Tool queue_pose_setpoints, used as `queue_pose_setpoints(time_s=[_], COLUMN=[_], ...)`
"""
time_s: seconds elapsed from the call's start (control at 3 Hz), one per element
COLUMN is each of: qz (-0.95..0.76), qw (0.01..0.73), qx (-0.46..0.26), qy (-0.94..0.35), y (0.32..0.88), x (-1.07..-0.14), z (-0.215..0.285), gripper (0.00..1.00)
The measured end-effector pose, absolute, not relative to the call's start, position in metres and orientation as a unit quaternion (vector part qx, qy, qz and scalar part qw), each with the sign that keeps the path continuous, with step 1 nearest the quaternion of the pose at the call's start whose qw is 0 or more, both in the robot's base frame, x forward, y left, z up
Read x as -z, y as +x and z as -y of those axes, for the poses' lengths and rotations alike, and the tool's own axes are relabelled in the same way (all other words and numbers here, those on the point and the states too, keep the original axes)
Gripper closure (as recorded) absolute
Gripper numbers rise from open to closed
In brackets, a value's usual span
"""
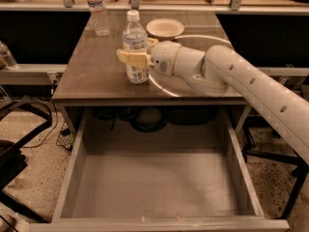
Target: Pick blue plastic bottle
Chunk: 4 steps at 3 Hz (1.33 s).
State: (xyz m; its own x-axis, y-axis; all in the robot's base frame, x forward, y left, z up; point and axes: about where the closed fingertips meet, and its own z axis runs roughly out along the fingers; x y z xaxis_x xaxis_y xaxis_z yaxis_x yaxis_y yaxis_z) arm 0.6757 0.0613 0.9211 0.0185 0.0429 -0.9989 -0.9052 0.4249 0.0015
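The blue plastic bottle [134,36] at upper centre is clear shiny plastic with a white cap [132,16]. The gripper [136,57] right at it looks matt tan, on a smooth white arm [241,76]. The surface [94,76] is glossy dark wood-grain, and the drawer [159,187] below looks matt grey.

My one camera looks from in front and above, tilted down over the open drawer [159,187] toward the worktop [91,76] beyond it, near enough that the drawer fills the lower half. My arm [251,81] enters from the right, and my tool [131,54] sits mid-worktop at the blue plastic bottle [135,37], well within view
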Motion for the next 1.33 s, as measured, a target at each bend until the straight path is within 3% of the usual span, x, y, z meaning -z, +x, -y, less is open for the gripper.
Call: queue_pose_setpoints(time_s=[0.33, 0.67, 1.33], qz=[-0.582, -0.582, -0.572], qw=[0.61, 0.61, 0.637], qx=[-0.39, -0.39, -0.369], qy=[-0.371, -0.371, -0.362], y=[0.675, 0.675, 0.675], x=[-0.922, -0.922, -1.01], z=[-0.064, -0.065, -0.033], gripper=[1.0, 1.0, 1.0])
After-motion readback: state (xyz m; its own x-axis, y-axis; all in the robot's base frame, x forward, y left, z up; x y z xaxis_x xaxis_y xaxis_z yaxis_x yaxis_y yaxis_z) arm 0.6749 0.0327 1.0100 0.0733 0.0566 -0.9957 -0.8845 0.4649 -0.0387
